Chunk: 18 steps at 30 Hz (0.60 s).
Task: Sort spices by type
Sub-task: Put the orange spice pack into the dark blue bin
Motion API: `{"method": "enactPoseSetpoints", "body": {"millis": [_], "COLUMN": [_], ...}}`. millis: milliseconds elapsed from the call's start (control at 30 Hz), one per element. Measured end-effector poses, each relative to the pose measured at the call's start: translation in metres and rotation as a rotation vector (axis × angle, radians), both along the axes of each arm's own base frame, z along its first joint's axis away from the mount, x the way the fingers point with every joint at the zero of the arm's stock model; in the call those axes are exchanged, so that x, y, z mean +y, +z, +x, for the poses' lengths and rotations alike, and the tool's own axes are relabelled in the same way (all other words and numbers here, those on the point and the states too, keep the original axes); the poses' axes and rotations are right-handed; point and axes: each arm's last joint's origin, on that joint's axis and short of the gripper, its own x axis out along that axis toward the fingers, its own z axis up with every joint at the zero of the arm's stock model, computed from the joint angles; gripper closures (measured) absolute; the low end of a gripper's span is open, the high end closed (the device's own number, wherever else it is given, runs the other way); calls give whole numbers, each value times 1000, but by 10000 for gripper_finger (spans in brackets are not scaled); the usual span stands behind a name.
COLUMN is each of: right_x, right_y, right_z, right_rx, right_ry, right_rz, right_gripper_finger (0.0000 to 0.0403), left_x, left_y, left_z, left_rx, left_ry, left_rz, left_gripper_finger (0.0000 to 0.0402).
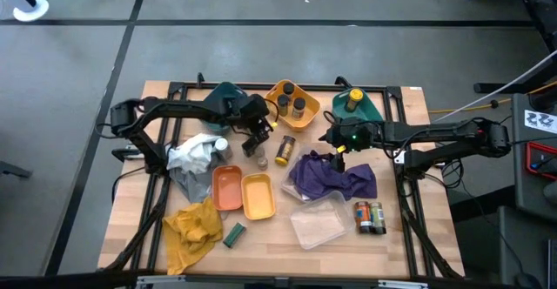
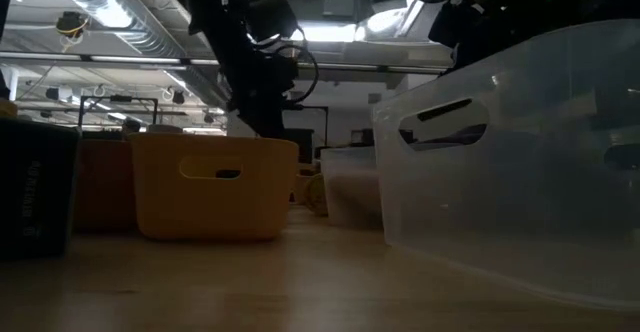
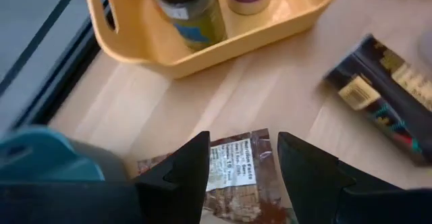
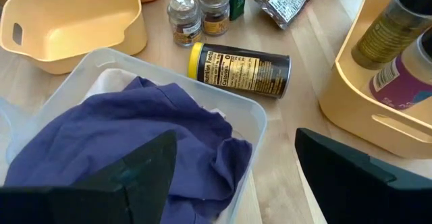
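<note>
Both tools open over a crowded worktop [image 1: 130, 228], spices scattered mid-table.

The left tool [image 3: 243, 160] hangs with its fingers spread above a flat spice packet [image 3: 233, 177] lying just near of the round yellow tray [image 3: 202, 48], which holds three upright jars [image 1: 291, 106]. The right tool [image 4: 233, 177] hovers, fingers wide apart, over a purple cloth [image 4: 128, 133] bunched in a clear bin [image 4: 260, 126]. Just beyond that bin lies a dark yellow-capped jar [image 4: 239, 65] on its side, with two small clear jars [image 4: 199, 15] standing to its left. Two more jars [image 1: 369, 218] lie at the right near the front edge. An orange tray [image 1: 228, 187] and a yellow tray [image 1: 258, 196] sit side by side at the centre; a yellow cloth [image 1: 191, 228] and a small green tin [image 1: 233, 234] lie near-left.
</note>
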Motion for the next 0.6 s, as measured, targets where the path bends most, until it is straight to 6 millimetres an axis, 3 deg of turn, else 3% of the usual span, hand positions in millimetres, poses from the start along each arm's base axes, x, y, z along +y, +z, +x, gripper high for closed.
{"method": "enactPoseSetpoints", "body": {"millis": [400, 600], "right_x": [0, 0], "right_y": [0, -1], "right_z": [0, 0], "right_rx": [4, 7], "right_ry": [1, 0], "right_rz": [0, 1], "right_gripper_finger": [102, 102], "left_x": [18, 22], "left_y": [3, -6], "left_z": [-16, -24], "left_rx": [419, 539], "left_ry": [-623, -802], "left_rz": [230, 270], "left_gripper_finger": [237, 237]}}
